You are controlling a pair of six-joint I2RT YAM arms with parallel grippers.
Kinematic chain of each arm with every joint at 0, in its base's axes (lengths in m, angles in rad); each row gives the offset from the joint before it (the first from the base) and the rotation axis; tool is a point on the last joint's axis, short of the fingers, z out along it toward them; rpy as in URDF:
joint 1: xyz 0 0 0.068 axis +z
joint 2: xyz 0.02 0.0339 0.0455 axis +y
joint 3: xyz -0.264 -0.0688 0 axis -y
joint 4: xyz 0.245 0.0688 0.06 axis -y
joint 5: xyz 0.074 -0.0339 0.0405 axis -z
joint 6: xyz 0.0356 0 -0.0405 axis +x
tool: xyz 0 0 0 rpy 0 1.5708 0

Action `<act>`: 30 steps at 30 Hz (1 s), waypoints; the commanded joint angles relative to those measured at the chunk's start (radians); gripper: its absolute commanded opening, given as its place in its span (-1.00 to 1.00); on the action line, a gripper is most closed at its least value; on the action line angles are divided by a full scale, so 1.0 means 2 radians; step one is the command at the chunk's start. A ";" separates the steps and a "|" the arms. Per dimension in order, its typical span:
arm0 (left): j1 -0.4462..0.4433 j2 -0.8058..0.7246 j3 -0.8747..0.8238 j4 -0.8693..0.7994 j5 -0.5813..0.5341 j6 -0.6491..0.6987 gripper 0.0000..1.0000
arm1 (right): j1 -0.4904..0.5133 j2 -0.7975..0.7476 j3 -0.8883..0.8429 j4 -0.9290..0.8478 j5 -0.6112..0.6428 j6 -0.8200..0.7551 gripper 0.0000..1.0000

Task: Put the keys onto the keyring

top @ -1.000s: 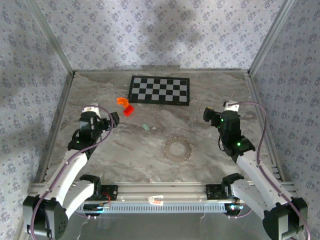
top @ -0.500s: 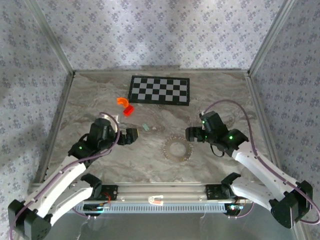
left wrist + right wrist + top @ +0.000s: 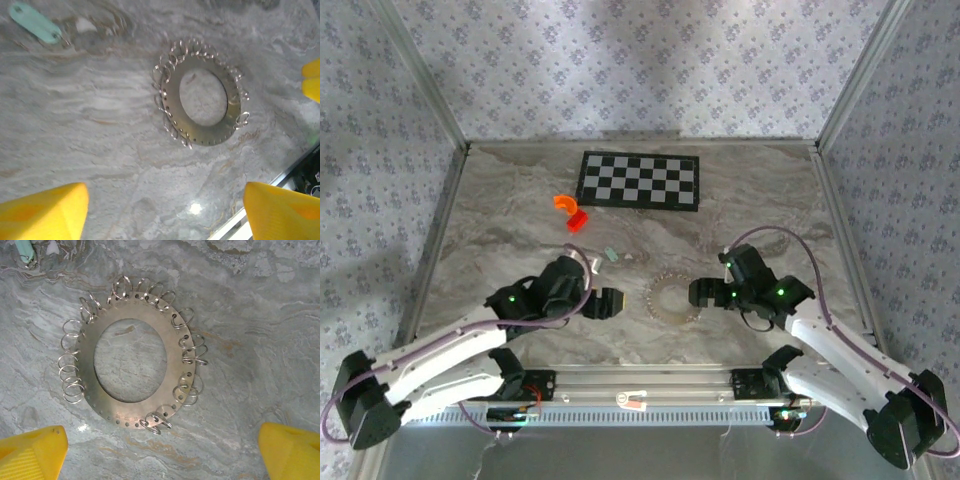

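In the upper centre of my overhead feed I see a black-and-white checkerboard (image 3: pixel 640 180) lying flat on the grey marbled table (image 3: pixel 490 225). Lower left of it sits an orange curved piece (image 3: pixel 564 203), with a red piece (image 3: pixel 578 221) just beside it. Floral-papered walls (image 3: pixel 620 70) run across the top.

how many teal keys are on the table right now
1. The teal key lies flat on the table, beyond and left of the keyring, apart from it, nearer than the red piece. More could lie under the left arm.
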 commanded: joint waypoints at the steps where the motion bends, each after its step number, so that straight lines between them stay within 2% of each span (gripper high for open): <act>1: -0.026 0.039 0.003 0.041 -0.020 -0.029 0.45 | -0.004 -0.018 -0.018 -0.006 -0.010 0.017 0.99; 7: -0.057 0.119 0.036 0.055 -0.030 -0.030 0.13 | -0.019 -0.043 -0.030 -0.008 -0.013 0.019 0.99; 11: -0.070 0.158 0.061 0.057 -0.033 -0.027 -0.01 | -0.028 -0.051 -0.037 -0.008 -0.014 0.017 0.99; 18: -0.082 0.220 0.099 0.055 -0.039 -0.024 -0.15 | -0.040 -0.055 -0.048 0.002 -0.021 0.015 0.99; 30: -0.114 0.317 0.163 0.035 -0.053 -0.010 -0.21 | -0.059 -0.065 -0.070 0.013 -0.028 0.014 0.99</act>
